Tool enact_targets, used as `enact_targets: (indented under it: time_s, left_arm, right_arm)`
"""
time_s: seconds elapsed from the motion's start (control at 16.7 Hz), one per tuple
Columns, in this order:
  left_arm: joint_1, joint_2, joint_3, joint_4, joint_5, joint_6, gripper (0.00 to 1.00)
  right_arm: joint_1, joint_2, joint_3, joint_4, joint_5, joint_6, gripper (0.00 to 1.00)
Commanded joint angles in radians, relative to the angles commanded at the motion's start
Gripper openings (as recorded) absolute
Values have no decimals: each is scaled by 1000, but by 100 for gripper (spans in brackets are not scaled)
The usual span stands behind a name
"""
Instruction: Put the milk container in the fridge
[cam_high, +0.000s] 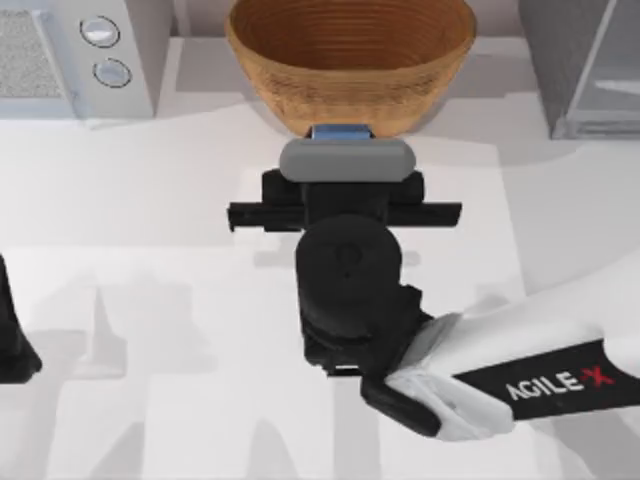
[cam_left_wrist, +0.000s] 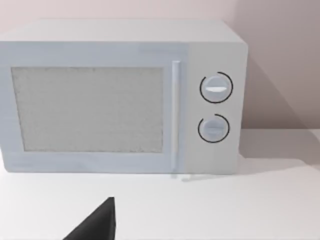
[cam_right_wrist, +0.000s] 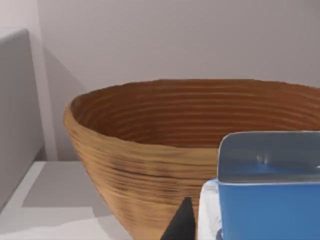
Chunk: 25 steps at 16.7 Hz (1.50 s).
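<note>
The milk container (cam_high: 340, 132) shows as a blue sliver against the near wall of the woven basket (cam_high: 350, 50), at the back middle of the table. My right gripper (cam_high: 345, 190) hovers right over and in front of it, and the wrist hides most of the carton. In the right wrist view the blue milk container (cam_right_wrist: 267, 200) stands very close, with a dark part of my right gripper (cam_right_wrist: 180, 225) beside it and the basket (cam_right_wrist: 150, 150) behind. The grey fridge (cam_high: 590, 70) is at the back right. My left gripper (cam_high: 15, 340) is parked at the left edge.
A white appliance with two round knobs (cam_high: 70, 55) stands at the back left, and the left wrist view faces this appliance (cam_left_wrist: 120, 100). The right arm's white forearm (cam_high: 520, 370) crosses the front right of the table.
</note>
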Motion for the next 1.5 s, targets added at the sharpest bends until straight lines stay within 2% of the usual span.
enact_targets:
  time_s: [0.3, 0.6, 0.78, 1.02, 1.26, 1.5]
  left_arm:
    - [0, 0, 0, 0, 0, 0, 100]
    - [0, 0, 0, 0, 0, 0, 100]
    - [0, 0, 0, 0, 0, 0, 100]
    - [0, 0, 0, 0, 0, 0, 100]
    - [0, 0, 0, 0, 0, 0, 100]
    - [0, 0, 0, 0, 0, 0, 100]
  right_arm:
    - [-19, -27, -24, -24, -29, 0, 0]
    - [-191, -281, -219, -258, -227, -22, 0]
    - [-358, -556, -370, -471, -389, -36, 0]
    - [-591, -1050, -554, -730, -606, -37, 0]
    - [-789, -1524, -702, -868, -790, -26, 0]
    - [-925, -1846, -846, -961, -929, -24, 0]
